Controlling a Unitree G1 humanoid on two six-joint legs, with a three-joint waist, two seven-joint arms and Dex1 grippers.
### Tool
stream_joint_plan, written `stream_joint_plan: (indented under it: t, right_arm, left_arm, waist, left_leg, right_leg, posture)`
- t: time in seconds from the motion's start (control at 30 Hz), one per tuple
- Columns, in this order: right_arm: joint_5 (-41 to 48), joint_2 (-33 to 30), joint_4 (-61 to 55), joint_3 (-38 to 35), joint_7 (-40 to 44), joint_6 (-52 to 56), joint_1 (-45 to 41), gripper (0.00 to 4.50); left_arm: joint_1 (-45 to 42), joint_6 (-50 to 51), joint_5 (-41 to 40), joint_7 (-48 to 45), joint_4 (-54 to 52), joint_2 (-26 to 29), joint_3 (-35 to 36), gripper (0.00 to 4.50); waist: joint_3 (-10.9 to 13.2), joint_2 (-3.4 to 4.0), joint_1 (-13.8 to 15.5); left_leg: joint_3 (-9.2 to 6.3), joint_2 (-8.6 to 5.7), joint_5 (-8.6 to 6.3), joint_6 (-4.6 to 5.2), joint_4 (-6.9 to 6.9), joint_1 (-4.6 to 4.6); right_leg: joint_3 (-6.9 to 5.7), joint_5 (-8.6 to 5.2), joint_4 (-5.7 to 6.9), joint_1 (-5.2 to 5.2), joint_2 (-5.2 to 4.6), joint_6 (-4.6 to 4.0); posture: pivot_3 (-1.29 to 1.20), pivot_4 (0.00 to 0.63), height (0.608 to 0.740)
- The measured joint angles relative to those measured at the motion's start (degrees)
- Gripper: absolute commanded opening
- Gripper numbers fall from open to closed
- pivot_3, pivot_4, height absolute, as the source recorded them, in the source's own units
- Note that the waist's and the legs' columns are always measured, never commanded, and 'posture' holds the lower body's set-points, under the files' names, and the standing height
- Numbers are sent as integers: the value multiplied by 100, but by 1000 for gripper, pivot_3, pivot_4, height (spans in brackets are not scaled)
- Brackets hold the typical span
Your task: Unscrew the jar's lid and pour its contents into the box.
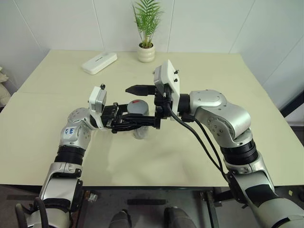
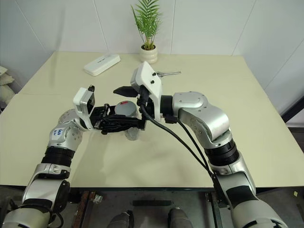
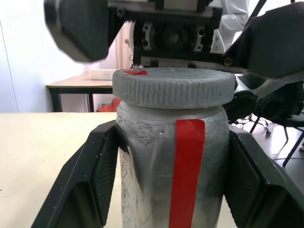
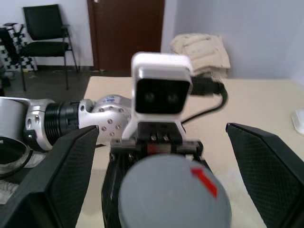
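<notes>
Table (image 1: pixel 228 71) pale, wide; both arms meet over its middle, lifted off the surface.

Left gripper (image 3: pixel 166 156) clamped on the jar (image 3: pixel 156 171), a finger on each flank below the lid; jar upright, held in the air above the table centre, red stripe down its side.

Right gripper (image 4: pixel 156 156) comes in from the right, fingers spread wide either side of the lid (image 4: pixel 173 192), not touching it; one finger on the far side, the other on the near side of the jar.

Progress, as judged: early; lid still seated on the jar, nothing unscrewed; left to do: close on the lid, twist it off, then pour.

A small clear thing (image 1: pixel 141 133) shows just below the left gripper; it is the jar's own body.

Around: white oblong case (image 1: pixel 99 62) far left; potted plant (image 1: pixel 146 28) at the far edge, centre; both well apart from the arms, nothing blocking the lid.
</notes>
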Motion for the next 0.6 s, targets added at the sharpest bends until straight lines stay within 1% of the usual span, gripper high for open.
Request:
stream_joint_plan:
  t: [0.33, 0.6]
  right_arm:
    - [-228, 214, 636, 8, 330, -281, -162, 4500]
    - [-383, 248, 818, 3, 421, -370, -208, 4500]
  left_arm:
    - [0, 0, -1, 0, -47, -63, -2, 2661]
    - [1, 0, -1, 0, -116, -75, -2, 2661]
  waist:
    - [0, 0, -1]
    - [0, 0, -2]
  left_leg:
    - [0, 0, 0, 0, 0, 0]
    - [0, 0, 0, 0, 1, 0]
  right_leg:
    - [0, 0, 1, -1, 0, 0]
    - [0, 0, 3, -1, 0, 0]
  posture:
    - [0, 150, 740]
    - [0, 150, 740]
